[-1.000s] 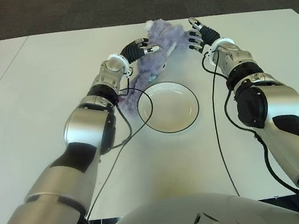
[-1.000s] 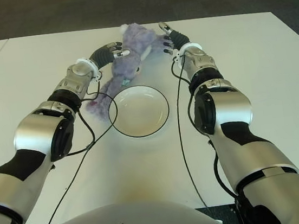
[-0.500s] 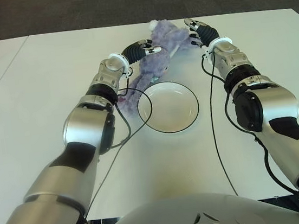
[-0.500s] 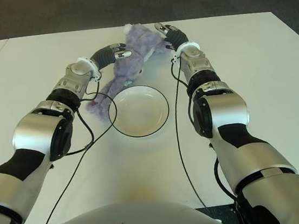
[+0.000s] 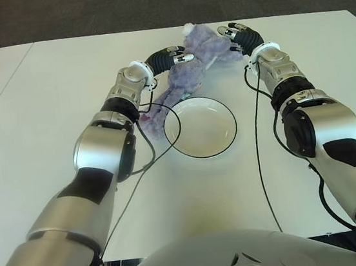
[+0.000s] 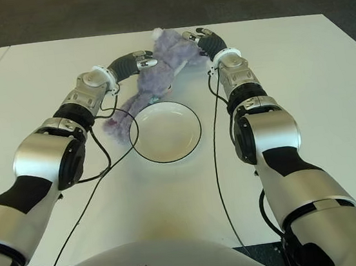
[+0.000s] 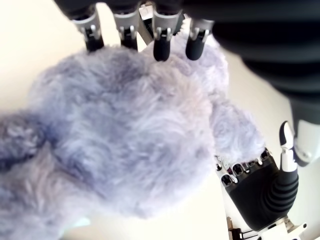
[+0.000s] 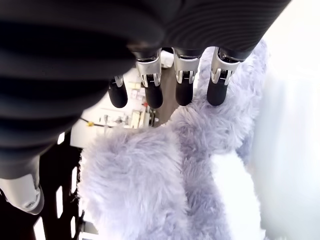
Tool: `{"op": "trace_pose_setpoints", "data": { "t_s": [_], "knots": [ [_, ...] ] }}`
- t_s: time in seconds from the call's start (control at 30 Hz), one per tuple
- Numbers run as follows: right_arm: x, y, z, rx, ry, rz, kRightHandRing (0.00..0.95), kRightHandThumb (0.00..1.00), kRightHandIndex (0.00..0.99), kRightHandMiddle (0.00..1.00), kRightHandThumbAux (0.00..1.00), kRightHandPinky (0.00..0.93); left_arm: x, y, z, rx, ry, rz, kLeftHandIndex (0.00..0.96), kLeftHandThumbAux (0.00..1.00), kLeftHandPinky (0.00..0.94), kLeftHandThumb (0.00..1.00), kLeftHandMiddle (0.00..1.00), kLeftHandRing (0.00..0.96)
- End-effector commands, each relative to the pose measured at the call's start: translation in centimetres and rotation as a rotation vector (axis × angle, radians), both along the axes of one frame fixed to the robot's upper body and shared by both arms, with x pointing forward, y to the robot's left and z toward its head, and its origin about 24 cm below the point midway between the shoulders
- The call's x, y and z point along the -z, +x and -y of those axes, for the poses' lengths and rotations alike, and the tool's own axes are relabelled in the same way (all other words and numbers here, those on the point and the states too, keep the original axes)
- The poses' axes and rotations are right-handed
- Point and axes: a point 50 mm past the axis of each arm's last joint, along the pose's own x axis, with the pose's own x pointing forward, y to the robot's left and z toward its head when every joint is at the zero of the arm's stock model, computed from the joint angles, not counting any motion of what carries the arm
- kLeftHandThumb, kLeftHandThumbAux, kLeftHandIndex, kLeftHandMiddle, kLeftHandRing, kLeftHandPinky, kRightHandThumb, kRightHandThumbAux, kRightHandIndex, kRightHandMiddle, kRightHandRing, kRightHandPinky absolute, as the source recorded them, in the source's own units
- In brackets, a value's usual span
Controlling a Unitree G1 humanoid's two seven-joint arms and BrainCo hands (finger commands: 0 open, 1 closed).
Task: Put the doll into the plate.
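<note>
The purple plush doll [image 5: 187, 73] lies slantwise on the white table just beyond the white plate [image 5: 167, 131], its tail at the far end. My left hand [image 5: 178, 56] reaches over the doll's body from the left. In the left wrist view its fingertips [image 7: 160, 50] stand open at the far side of the fur [image 7: 125, 140]. My right hand [image 5: 234, 34] comes from the right, its fingers [image 8: 182, 75] open at the doll's lower body and its thumb standing apart. The doll is between the two open hands. Nothing lies in the plate.
Black cables [image 5: 145, 143] trail from both wrists over the table [image 5: 47, 123]; the left one loops past the plate's left rim. The table's far edge [image 5: 88, 37] runs just behind the doll, with dark floor beyond.
Both hands are still open at the doll. The right hand's fingers have turned at its lower body, and the lower body has shifted right, towards that hand.
</note>
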Motion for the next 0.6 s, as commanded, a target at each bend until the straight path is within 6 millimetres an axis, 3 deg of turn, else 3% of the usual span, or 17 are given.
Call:
{"op": "trace_pose_setpoints", "data": {
  "t_s": [0.03, 0.1, 0.37, 0.6],
  "knots": [
    [0.1, -0.1, 0.3, 0.002, 0.018, -0.005, 0.0, 0.251, 0.0, 0.0, 0.54, 0.05, -0.3, 0.1, 0.0, 0.01, 0.003, 0.002, 0.0, 0.439, 0.0, 0.0, 0.0, 0.0],
    [0.3, -0.1, 0.2, 0.003, 0.031, -0.021, 0.0, 0.258, 0.0, 0.0, 0.534, 0.048, -0.3, 0.1, -0.1, 0.01, 0.01, 0.004, 0.0, 0.429, 0.0, 0.0, 0.0, 0.0],
    [4.7, -1.4, -2.2, -0.008, 0.113, -0.166, 0.0, 0.26, 0.0, 0.0, 0.505, 0.05, 0.1, 0.0, -0.3, 0.008, 0.052, 0.001, 0.0, 0.425, 0.0, 0.0, 0.0, 0.0],
    [5.8, -1.8, -3.7, -0.014, 0.168, -0.216, 0.0, 0.236, 0.0, 0.0, 0.497, 0.039, 0.7, -0.1, -0.4, -0.014, 0.088, -0.006, 0.0, 0.451, 0.0, 0.0, 0.0, 0.0]
  ]
}}
